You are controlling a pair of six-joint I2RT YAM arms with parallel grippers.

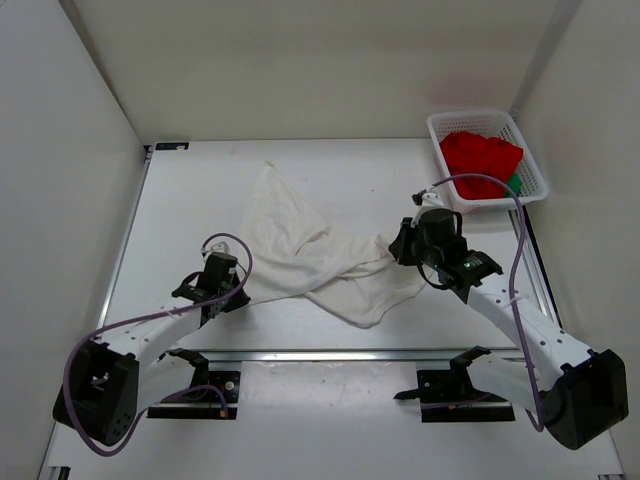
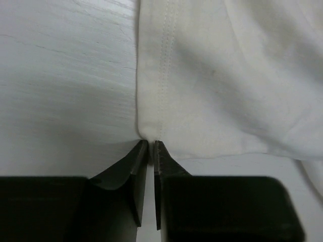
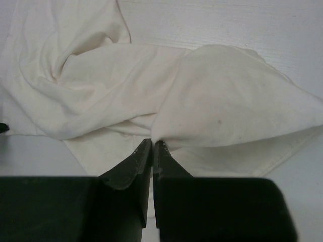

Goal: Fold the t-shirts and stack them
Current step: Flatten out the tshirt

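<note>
1. The cream-white shirt (image 1: pixel 300 250) lies crumpled and twisted across the middle of the tabletop (image 1: pixel 180 220), stretched between the two arms. Its shape and sleeves cannot be made out.
2. The left gripper (image 2: pixel 150 143) has its jaws drawn almost together on the stitched hem corner of that shirt, low on the tabletop. How much cloth sits between the fingers is hidden by the fingers themselves.
3. The right gripper (image 3: pixel 152 143) has its jaws pressed together on a raised fold at the shirt's other end. The pinched cloth itself is in sight at the fingertips.
4. The red shirt (image 1: pixel 480 160) sits bunched in the white basket (image 1: pixel 475 116) at the far right corner.
5. Only a small sliver of the green shirt (image 1: pixel 513 184) shows beside the red one; the rest is covered.
</note>
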